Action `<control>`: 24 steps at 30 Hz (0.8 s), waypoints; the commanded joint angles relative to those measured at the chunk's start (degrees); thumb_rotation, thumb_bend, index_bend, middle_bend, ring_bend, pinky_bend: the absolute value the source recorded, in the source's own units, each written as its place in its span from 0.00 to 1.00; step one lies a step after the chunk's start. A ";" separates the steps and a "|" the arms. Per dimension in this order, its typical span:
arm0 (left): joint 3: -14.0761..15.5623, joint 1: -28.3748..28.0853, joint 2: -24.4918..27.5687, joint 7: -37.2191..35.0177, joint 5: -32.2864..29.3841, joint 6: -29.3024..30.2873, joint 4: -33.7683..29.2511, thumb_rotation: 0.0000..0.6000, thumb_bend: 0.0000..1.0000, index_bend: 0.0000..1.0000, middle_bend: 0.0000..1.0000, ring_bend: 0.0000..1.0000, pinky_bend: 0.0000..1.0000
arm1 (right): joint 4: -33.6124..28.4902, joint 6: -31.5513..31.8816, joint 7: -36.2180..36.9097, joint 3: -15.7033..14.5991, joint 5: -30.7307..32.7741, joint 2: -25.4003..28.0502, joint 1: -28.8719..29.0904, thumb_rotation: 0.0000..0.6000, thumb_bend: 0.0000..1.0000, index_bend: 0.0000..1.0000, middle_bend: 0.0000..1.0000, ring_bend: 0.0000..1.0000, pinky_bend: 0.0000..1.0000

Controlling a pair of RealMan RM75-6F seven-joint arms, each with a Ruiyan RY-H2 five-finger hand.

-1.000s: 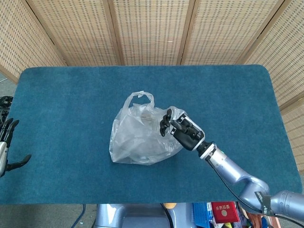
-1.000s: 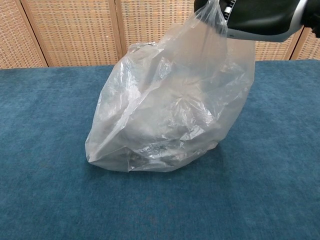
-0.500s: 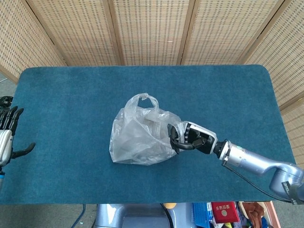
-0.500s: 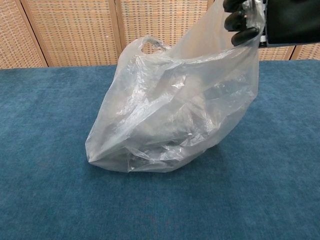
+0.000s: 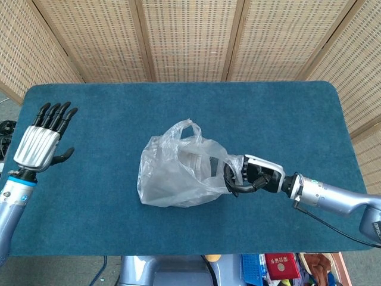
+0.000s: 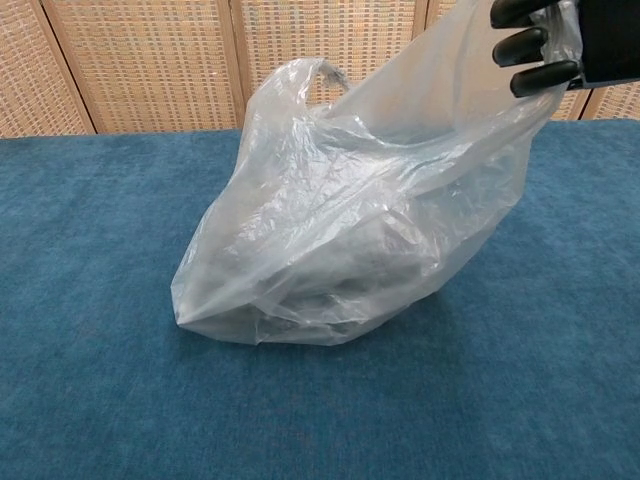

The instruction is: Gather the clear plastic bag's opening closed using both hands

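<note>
The clear plastic bag (image 5: 178, 173) sits mid-surface, crinkled, its free handle loop (image 5: 189, 126) standing at 12 o'clock. The right robot hand (image 5: 250, 177) grips the rim at 3 o'clock; keep that taut. The left robot hand (image 5: 40, 138), open at 9 o'clock, should take the loop.

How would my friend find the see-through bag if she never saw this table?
Look at the big blue table in front of the woven wall. Near its middle sits a crinkly clear plastic bag, puffed up with a loop handle sticking up on top. The robot's right hand grips its right edge, while the left hand hangs open far off to the left, touching nothing.
</note>
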 commanded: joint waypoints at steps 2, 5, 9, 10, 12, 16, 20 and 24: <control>-1.23 -6.81 -6.26 -2.90 6.07 -1.45 8.91 1.00 0.30 0.00 0.00 0.00 0.01 | 0.75 1.93 -0.57 -2.21 -1.65 0.87 1.16 1.00 0.34 0.53 0.65 0.55 0.59; -1.51 -10.27 -9.96 -5.44 8.97 -1.19 13.60 1.00 0.32 0.00 0.00 0.00 0.03 | 1.26 2.80 -1.05 -3.58 -2.47 0.97 1.83 1.00 0.34 0.53 0.65 0.55 0.59; -1.74 -14.94 -15.09 -7.12 12.60 -0.18 19.77 1.00 0.32 0.00 0.00 0.00 0.04 | 1.94 3.95 -1.19 -4.95 -2.66 0.59 2.76 1.00 0.34 0.53 0.65 0.55 0.59; -1.74 -16.38 -16.42 -7.62 13.57 -0.09 21.33 1.00 0.31 0.00 0.00 0.00 0.04 | 2.20 4.28 -1.22 -5.30 -2.71 0.48 3.07 1.00 0.34 0.53 0.65 0.55 0.59; -1.62 -19.00 -18.38 -8.87 14.81 -0.89 23.44 1.00 0.30 0.00 0.00 0.00 0.04 | 2.89 4.41 -1.66 -5.74 -2.68 0.32 3.72 1.00 0.34 0.53 0.65 0.55 0.59; -2.06 -23.36 -21.66 -9.86 15.51 -2.75 25.89 1.00 0.29 0.00 0.00 0.00 0.06 | 3.75 4.20 -1.14 -6.18 -1.24 -0.15 4.75 1.00 0.34 0.53 0.65 0.55 0.59; -2.27 -27.82 -26.03 -6.44 16.32 -4.49 28.84 1.00 0.32 0.00 0.00 0.00 0.07 | 4.83 4.62 -0.31 -7.06 -0.53 -0.61 5.62 1.00 0.34 0.53 0.65 0.55 0.59; -1.88 -31.03 -28.76 -2.90 16.27 -7.40 31.21 1.00 0.32 0.00 0.00 0.00 0.06 | 5.76 5.51 0.46 -7.88 -0.33 -0.98 6.25 1.00 0.34 0.53 0.65 0.55 0.59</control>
